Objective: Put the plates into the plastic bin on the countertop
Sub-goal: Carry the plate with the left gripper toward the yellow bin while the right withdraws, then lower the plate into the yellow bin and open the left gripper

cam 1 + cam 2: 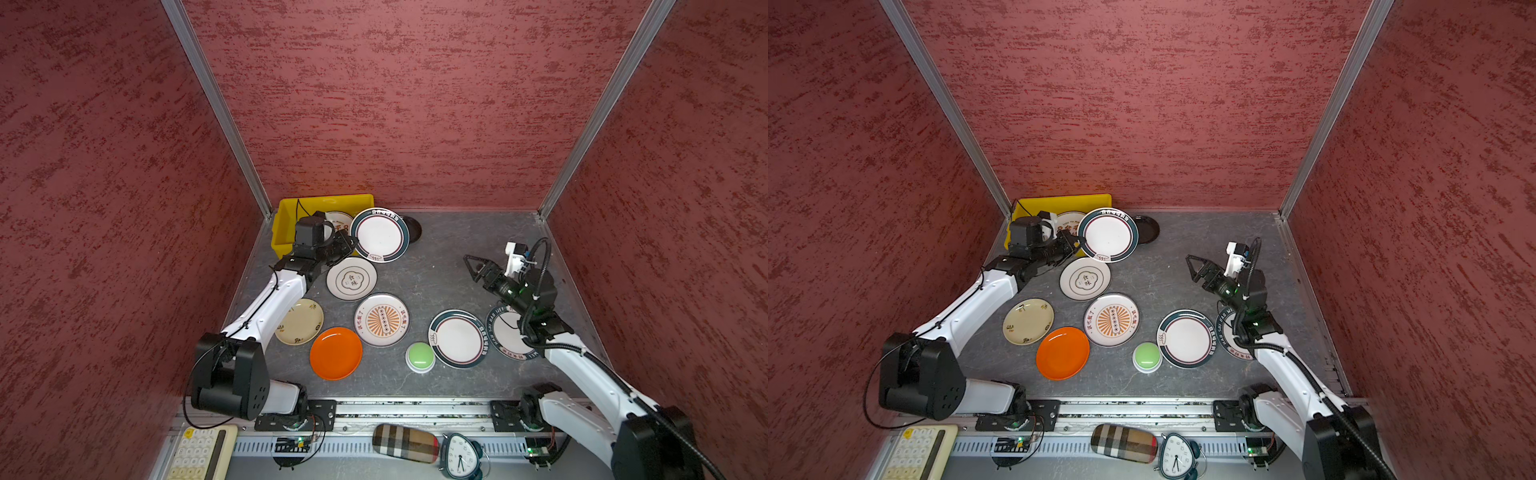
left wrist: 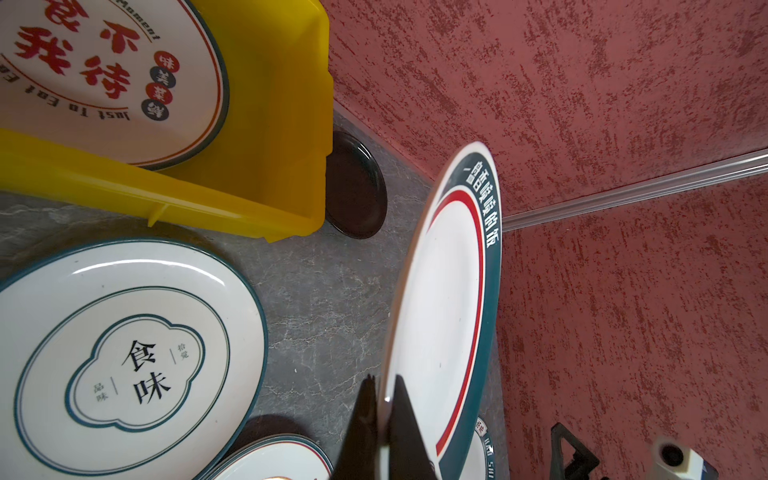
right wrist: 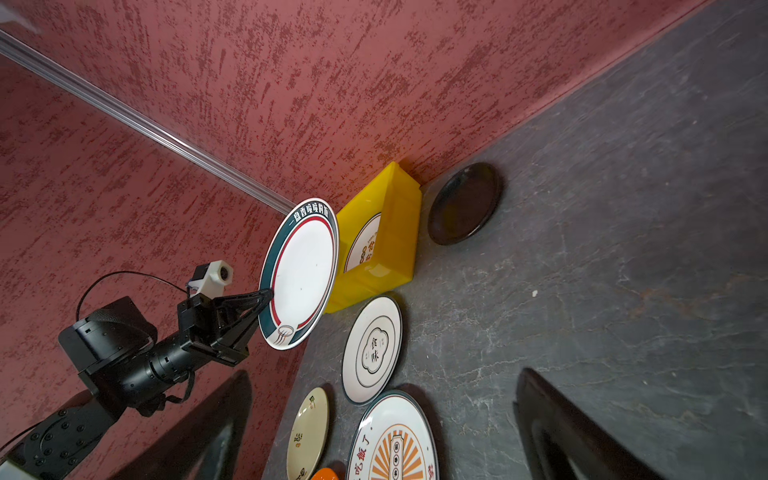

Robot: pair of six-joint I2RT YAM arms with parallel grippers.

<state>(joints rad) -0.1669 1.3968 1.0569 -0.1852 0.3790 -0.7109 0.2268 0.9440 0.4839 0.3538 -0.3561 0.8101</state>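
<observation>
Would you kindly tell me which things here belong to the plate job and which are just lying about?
Job: yellow bin; plate inside; held plate in the left gripper; orange plate; black plate; cream plate; sunburst plate; clover plate; green-rimmed plate; lettered plate.
Stray: green button; keypad; checked case; clock.

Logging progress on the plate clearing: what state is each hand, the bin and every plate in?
left hand, shut on held plate's rim
held plate, lifted, tilted, outside bin
right hand, open, empty
yellow bin, holds red-print plate
black plate, flat on countertop
clover plate, flat on countertop
sunburst plate, flat on countertop
cream plate, flat on countertop
orange plate, flat on countertop
green-rimmed plate, flat on countertop
lettered plate, partly hidden by right arm
</observation>
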